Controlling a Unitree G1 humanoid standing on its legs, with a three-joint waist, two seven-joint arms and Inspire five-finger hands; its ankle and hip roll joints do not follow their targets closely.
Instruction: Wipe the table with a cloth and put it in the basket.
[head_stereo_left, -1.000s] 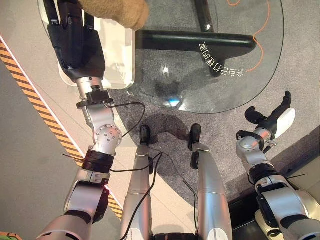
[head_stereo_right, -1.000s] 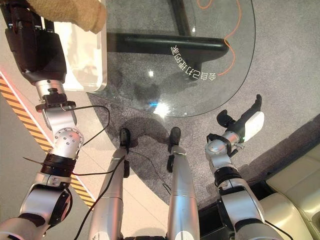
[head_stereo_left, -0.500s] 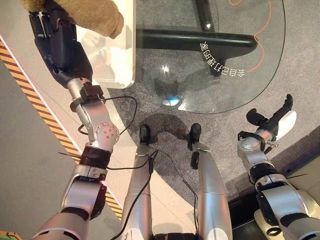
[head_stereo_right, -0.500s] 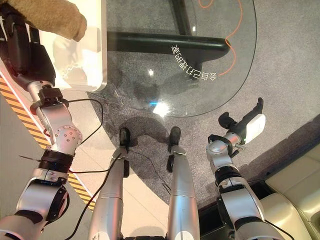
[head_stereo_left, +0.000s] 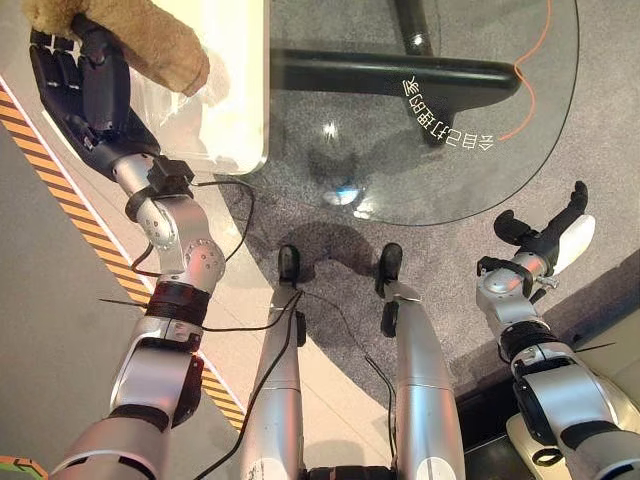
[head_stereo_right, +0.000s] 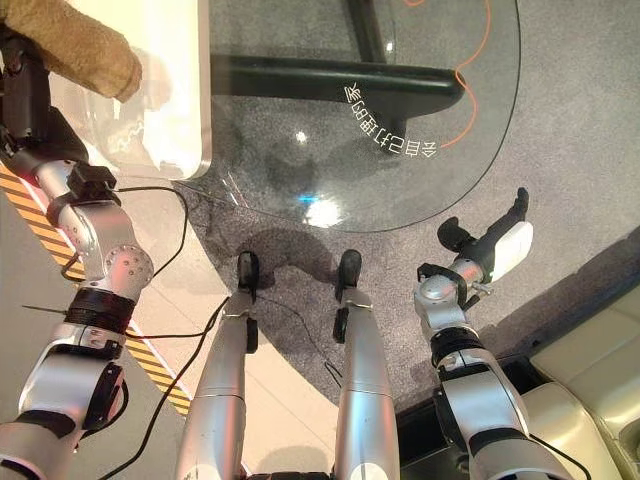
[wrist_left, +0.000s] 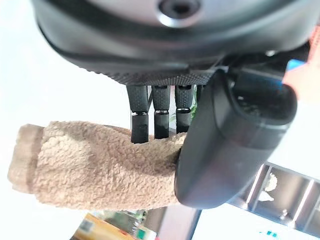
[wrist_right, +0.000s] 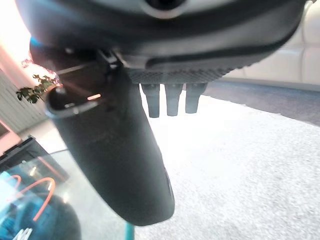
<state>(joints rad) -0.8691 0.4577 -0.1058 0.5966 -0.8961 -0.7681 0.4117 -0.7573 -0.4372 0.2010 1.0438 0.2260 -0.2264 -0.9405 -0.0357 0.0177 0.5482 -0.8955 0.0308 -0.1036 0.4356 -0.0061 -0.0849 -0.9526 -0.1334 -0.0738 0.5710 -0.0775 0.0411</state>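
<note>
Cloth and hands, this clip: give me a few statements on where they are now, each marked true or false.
1. The left robot hand is shut on the cloth. True.
2. The cloth lies flat on the glass table. False: it is held up over the white basket.
3. The right robot hand holds a second cloth. False: it holds nothing, fingers relaxed, beside the table.
4. The table is see-through, its dark base visible through it. True.
5. The cloth is blue. False: it is tan.
</note>
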